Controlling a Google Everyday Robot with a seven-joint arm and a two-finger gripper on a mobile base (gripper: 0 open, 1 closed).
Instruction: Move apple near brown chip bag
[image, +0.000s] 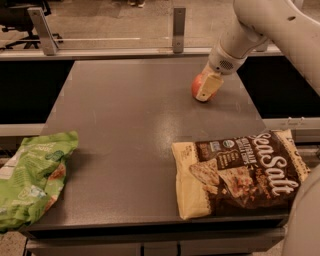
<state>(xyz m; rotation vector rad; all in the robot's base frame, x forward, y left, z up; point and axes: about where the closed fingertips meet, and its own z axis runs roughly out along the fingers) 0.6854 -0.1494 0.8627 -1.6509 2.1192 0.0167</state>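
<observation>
The apple (196, 85) is small, round and red-orange, and sits on the grey table (125, 125) at the far right. My gripper (206, 88) hangs from the white arm at the upper right. It is down at the apple, covering its right side. The brown chip bag (240, 172) lies flat at the table's front right corner. It is dark brown and cream with white "Sea Salt" script, well in front of the apple and apart from it.
A bright green bag (30, 175) lies at the table's front left and hangs over the edge. A rail with two metal posts (179, 29) runs behind the table. The arm's white body (305, 220) fills the lower right corner.
</observation>
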